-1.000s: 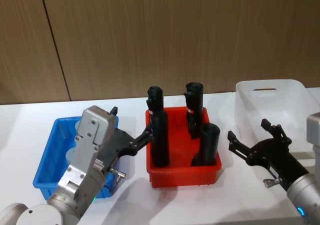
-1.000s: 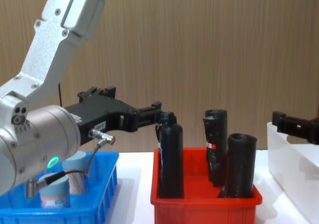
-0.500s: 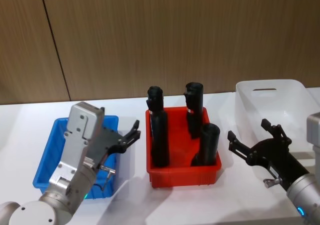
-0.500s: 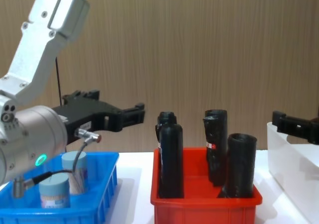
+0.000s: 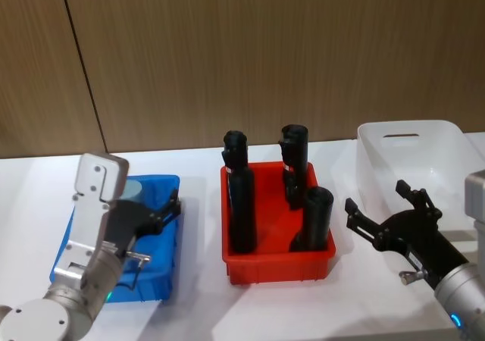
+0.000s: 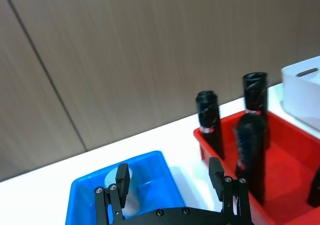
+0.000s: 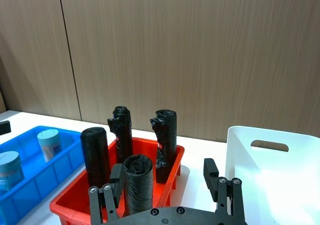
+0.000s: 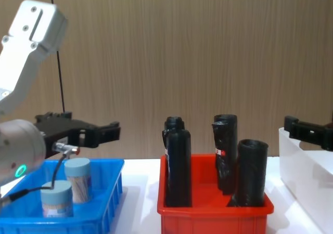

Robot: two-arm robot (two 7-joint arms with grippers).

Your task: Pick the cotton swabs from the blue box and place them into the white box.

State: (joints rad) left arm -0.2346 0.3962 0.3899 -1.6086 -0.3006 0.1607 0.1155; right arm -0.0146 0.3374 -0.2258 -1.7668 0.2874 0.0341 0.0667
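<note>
Head, chest and wrist views of a white tabletop (image 5: 204, 167) on which three bins are set in a row. The red bin (image 5: 276, 265) is taken as the landmark; four black rolls (image 5: 314, 220) are stood upright in it.

The blue box (image 5: 168, 254) is placed just to the left of the red bin. Two cotton swabs (image 8: 78, 179) are seen upright inside it in the chest view, one behind the other and close together.

The left gripper (image 5: 163, 212) is held above the blue box, left of the red bin and higher than the tubs' pale blue lids. Its fingers are spread wide and nothing is grasped. In the left wrist view one tub is seen beyond the gripper, close to one finger.

The white box (image 5: 394, 155) is placed to the right of the red bin, with its oval handle cutout on the far wall.

The right gripper (image 5: 379, 201) is held right of the red bin, at the near side of the white box, wide open and empty
</note>
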